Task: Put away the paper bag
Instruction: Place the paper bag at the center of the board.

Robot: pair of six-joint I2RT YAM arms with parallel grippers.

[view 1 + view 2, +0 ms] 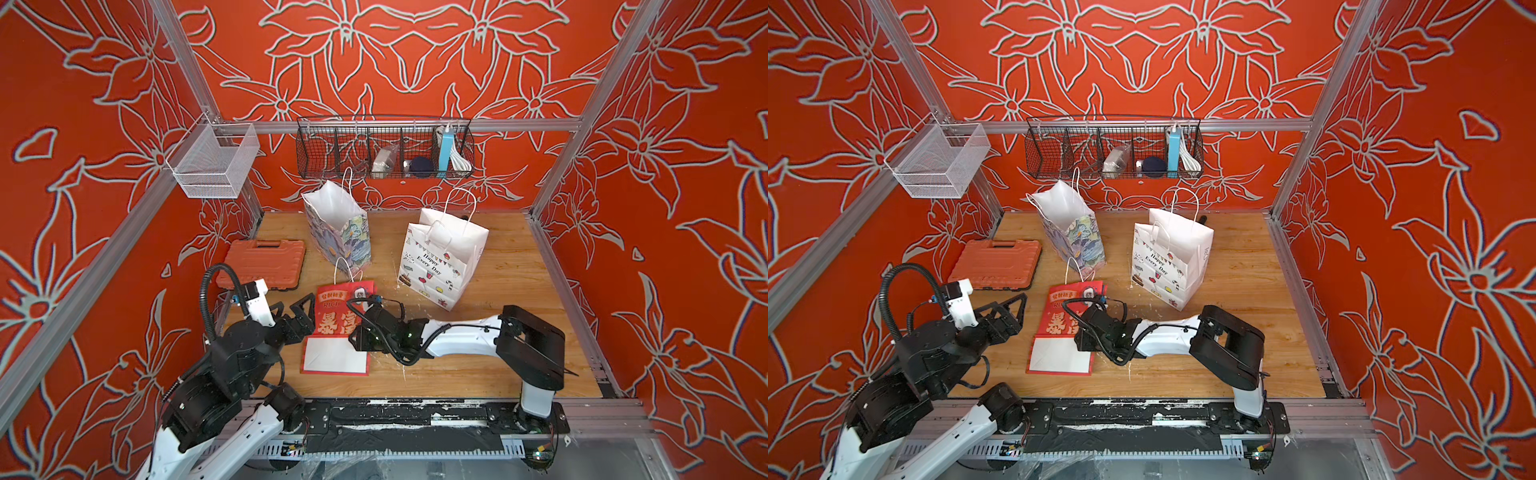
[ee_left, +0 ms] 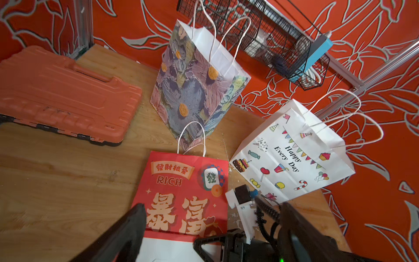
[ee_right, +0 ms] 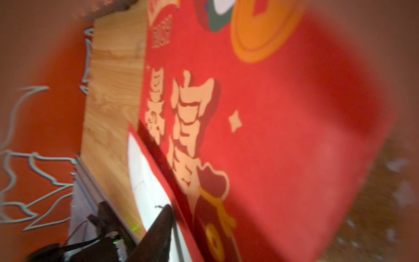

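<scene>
The red paper bag [image 1: 334,318] lies flat on the wooden table [image 1: 519,332], near the middle of the front half. Its white base panel is folded toward 6 o'clock and its cord handle loops toward 12 o'clock.

We take 12 o'clock as the back wall. At 12 o'clock from the bag, just past the handle loop, a floral bag [image 1: 338,232] stands upright with its mouth open. At 1 o'clock stands a white party bag [image 1: 440,262] printed "Happy Every Day", close to the red bag's corner. At 10 o'clock an orange tool case [image 1: 262,264] lies flat and closed.

The left gripper [image 1: 306,316] sits at the bag's 9 o'clock edge with its jaws spread wide and nothing between them. The right gripper [image 1: 358,337] reaches in from 3 o'clock, and its wrist covers the bag's right side. We cannot tell whether those jaws grip the paper, as the wrist view is blurred and the top views hide the tips.

On the back rail hangs a black wire basket [image 1: 328,145], divided into compartments. Its rightmost one holds a blue box [image 1: 445,151] standing on end and a white cable [image 1: 459,160]. The next ones hold a dark round thing [image 1: 419,165] and a pale packet [image 1: 384,160]. At 10 o'clock a white mesh basket [image 1: 214,160] hangs from the side rail.
</scene>
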